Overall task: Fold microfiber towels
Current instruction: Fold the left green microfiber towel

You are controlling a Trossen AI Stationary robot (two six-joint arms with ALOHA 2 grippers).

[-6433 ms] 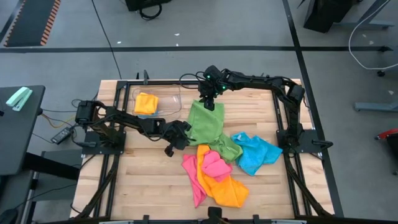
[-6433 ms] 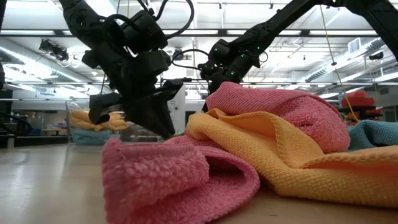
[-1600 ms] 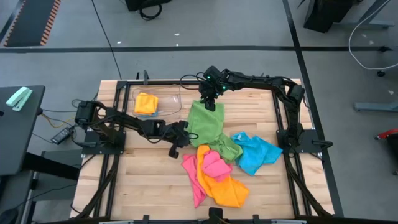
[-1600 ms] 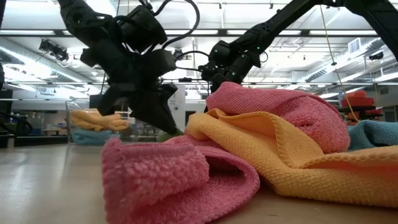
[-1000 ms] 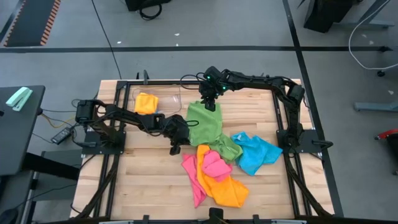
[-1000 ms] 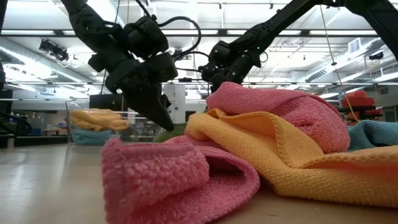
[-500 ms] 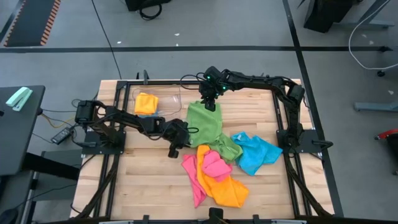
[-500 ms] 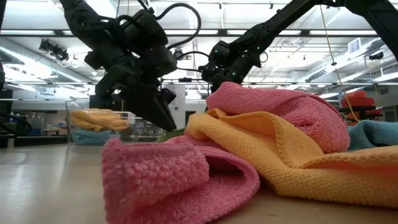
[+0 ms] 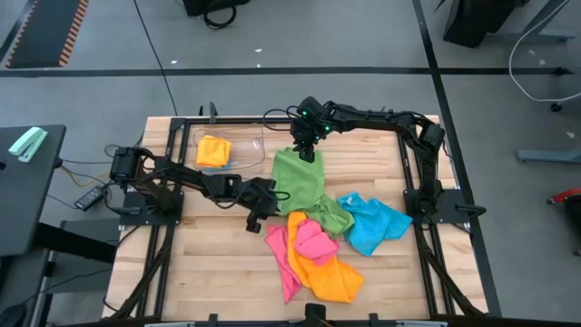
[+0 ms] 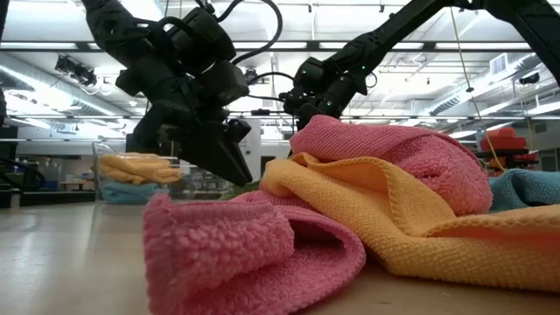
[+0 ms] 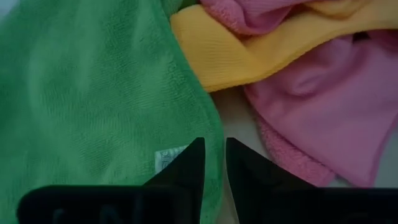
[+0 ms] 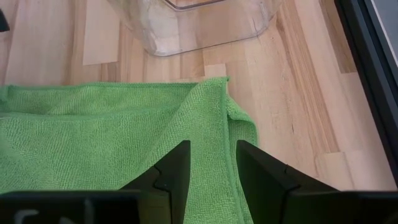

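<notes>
Here, the left end effector [image 9: 255, 216] hovers at the green towel's [image 9: 305, 184] near-left edge, its fingers [image 11: 186, 168] slightly parted astride that hem. The right end effector [image 9: 306, 149] hovers above the green towel's far corner, beside the clear bin [image 9: 243, 145]. The green towel's long axis runs from there toward the pink towel [image 9: 313, 241], orange towel [image 9: 331, 275] and blue towel [image 9: 377, 224] heaped on the worktop [image 9: 218, 263].

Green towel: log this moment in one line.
green towel lying rumpled | right claw above its far corner | left claw at its near edge, by the label | unfolded
</notes>
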